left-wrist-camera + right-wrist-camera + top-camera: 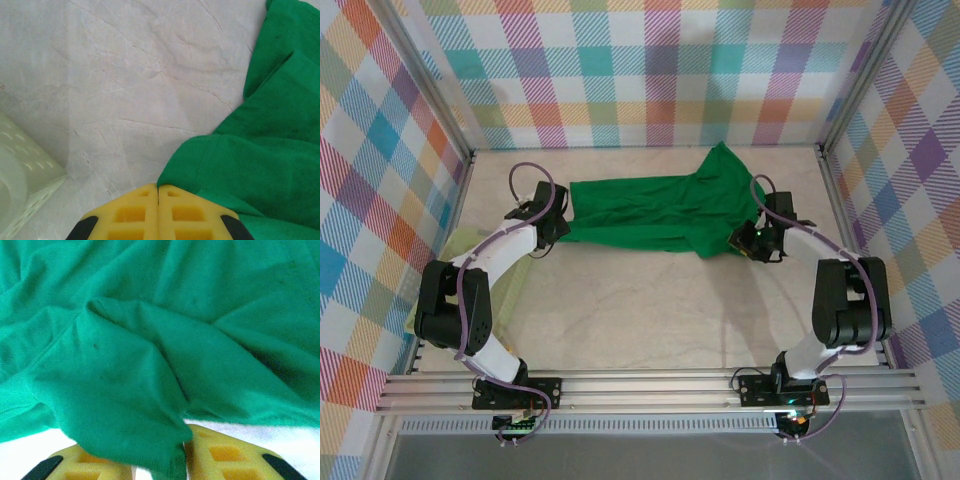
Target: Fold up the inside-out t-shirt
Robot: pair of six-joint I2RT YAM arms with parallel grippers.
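On the pale desk point(650, 310), near its far edge, the soft, light t-shirt point(650, 210) lies spread, best pinched at the hem; the left gripper point(158, 192) is closed on its edge, and the right gripper point(159, 450) is narrowly parted around a fold.

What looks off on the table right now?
The bright green cloth t-shirt lies rumpled, not flat: one part juts out at its far right side, and a loose fold hangs between the open fingers of the right pincer. Nothing torn or spilled.

light: bright, even | shadows: soft | right wrist: cloth slightly blurred
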